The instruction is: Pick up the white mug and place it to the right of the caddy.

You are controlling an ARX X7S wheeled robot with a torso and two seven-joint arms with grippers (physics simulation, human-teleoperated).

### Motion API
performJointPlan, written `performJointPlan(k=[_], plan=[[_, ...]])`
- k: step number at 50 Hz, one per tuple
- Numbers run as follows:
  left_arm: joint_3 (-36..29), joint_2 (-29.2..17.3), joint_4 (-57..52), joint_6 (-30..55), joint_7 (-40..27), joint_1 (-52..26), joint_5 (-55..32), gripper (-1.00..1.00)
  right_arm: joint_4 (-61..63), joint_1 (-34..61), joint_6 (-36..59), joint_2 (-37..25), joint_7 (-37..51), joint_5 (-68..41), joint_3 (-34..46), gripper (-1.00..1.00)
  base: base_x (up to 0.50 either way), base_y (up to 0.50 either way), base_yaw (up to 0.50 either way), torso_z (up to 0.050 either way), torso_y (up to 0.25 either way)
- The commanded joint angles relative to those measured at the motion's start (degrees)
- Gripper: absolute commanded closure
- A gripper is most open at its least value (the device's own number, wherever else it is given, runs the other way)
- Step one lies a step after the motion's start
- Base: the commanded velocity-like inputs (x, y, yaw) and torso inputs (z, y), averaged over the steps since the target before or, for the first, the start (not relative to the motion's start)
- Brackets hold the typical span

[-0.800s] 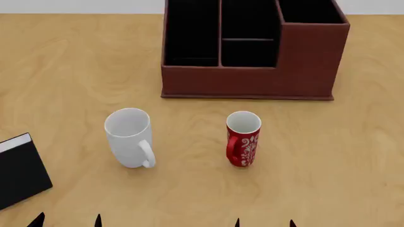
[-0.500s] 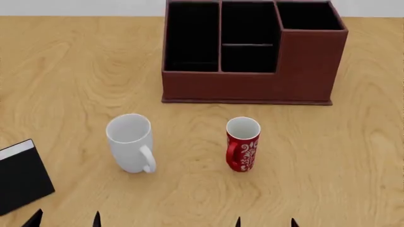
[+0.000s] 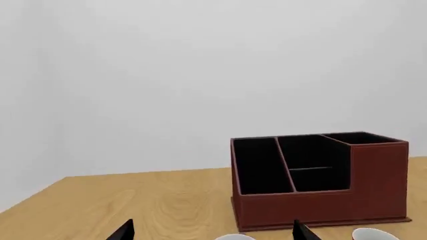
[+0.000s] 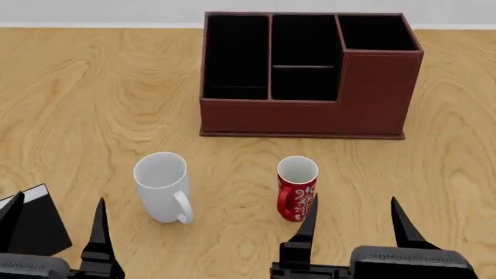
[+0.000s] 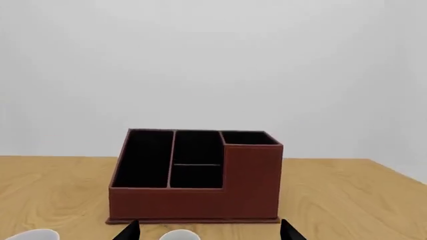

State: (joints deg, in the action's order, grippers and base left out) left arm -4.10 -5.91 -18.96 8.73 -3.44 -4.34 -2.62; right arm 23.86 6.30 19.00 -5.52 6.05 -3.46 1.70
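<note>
1. Head view shows what has changed: both end effectors, only tips at the bottom edge a moment ago, now reach well into the picture, and the caddy (image 4: 310, 75) and mugs sit lower in view, so the head has tilted or the robot has shifted.
2. The left end effector (image 4: 54, 224) has its two dark fingers spread apart, empty; one fingertip overlaps the black book (image 4: 35, 224) in the picture, though contact cannot be told.
3. The right end effector (image 4: 352, 221) also stands with fingers apart and holds nothing. The red mug (image 4: 297, 187) lies just ahead of its left finger.
4. The white mug (image 4: 162, 186) stands upright on the desk (image 4: 93, 93), ahead of the left end effector and slightly to its right, handle turned toward the robot. It is untouched.
5. The caddy stands farther ahead of both end effectors, beyond the two mugs; bare desk lies on its right side, ahead of the right end effector.
6. The wrist views show the caddy straight ahead and only mug rims at the picture edge, so both arms appear low and level.
7. Judged from this, the task is at the approach: nothing is grasped yet, and the left arm looks better placed for the white mug.
</note>
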Motion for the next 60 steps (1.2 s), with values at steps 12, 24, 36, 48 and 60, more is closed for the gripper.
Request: performJointPlan(k=[12,24,36,48,60], plan=[[-2.50,-2.21,-2.54,1.65,-2.37,-3.37,2.41,-1.00,1.83,3.61,3.95,-2.30,0.42,-1.39,1.74,-1.00,0.00,0.00,0.00,0.050,0.000],[-2.58,-2.83,-4.23,2.04,-3.27,-2.64,1.95,-1.00,1.45,2.81,3.48,-3.26,1.23,-0.24,3.41,-1.00,0.12,0.00,0.00,0.008,0.000],[-3.42,-3.29,-4.08,1.95,-3.89,-2.84,1.95,-1.00,2.19,2.89,3.54,-3.67,1.89,-0.94,3.28,-1.00,0.50,0.00,0.00,0.000,0.000],[-3.58,-3.74,-4.69,2.30,-4.55,-2.67,1.42,-1.00,3.15,2.58,3.93,-3.95,2.43,-1.80,3.41,-1.00,0.50,0.00,0.00,0.000,0.000],[-3.93,-4.27,-4.94,2.19,-5.04,-2.63,1.10,-1.00,3.57,2.34,3.67,-4.40,2.89,-2.61,3.23,-1.00,0.50,0.00,0.00,0.000,0.001]])
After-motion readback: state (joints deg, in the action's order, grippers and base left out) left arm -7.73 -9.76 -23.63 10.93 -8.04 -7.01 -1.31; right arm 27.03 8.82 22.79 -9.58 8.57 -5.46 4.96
